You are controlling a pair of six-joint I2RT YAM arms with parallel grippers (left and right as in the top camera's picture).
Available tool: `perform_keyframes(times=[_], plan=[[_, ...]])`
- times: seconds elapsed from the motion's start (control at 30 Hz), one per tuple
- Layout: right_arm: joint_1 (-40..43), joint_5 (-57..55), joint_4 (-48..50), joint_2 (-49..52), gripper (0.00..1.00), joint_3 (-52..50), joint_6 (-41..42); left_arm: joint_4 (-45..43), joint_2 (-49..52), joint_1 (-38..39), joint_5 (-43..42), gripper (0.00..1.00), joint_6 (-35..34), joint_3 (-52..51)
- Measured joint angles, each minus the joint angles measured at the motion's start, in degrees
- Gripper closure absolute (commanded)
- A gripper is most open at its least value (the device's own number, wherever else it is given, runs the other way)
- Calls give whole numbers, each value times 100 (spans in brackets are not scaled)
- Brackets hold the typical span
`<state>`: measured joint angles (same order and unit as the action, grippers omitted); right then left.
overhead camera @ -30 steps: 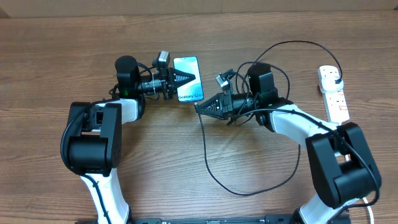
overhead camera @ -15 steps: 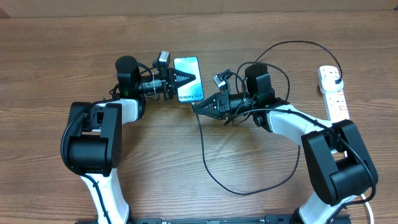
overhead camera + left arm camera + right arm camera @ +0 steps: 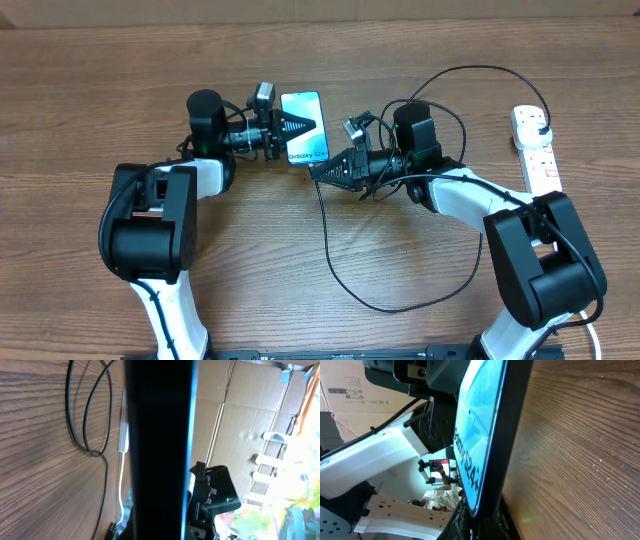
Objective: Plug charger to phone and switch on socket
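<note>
Two claws crowd round the phone (image 3: 300, 104), and the plug tip has crept closer.

Right claw (image 3: 316, 173) looks pinched shut on the small end of the charger (image 3: 325, 225). In the last second it slid a little toward the phone and stopped right at the phone's bottom edge. I cannot tell if the tip is in the hole yet; the right wrist view only shows that edge very close. Left claw (image 3: 303, 127) is closed on the phone from the other side and holds it tipped up. The phone itself moved only a tiny bit. The charger's black wire loops over the table below the phone. The socket (image 3: 535, 150) lies far from the phone, past the right claw, untouched. Pushing the tip in seems next, then the switch.
</note>
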<state>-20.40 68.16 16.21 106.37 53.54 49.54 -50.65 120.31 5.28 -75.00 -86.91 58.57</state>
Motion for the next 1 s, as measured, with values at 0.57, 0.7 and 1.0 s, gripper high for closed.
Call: perform_keyframes(times=[0.57, 0.7, 1.0], plan=[[0, 162, 173, 13, 96, 0, 146, 0, 0, 0, 68, 96, -11, 0], [0, 243, 173, 13, 96, 0, 149, 0, 0, 0, 68, 96, -9, 0], [0, 146, 173, 13, 96, 0, 146, 0, 0, 0, 68, 96, -11, 0]])
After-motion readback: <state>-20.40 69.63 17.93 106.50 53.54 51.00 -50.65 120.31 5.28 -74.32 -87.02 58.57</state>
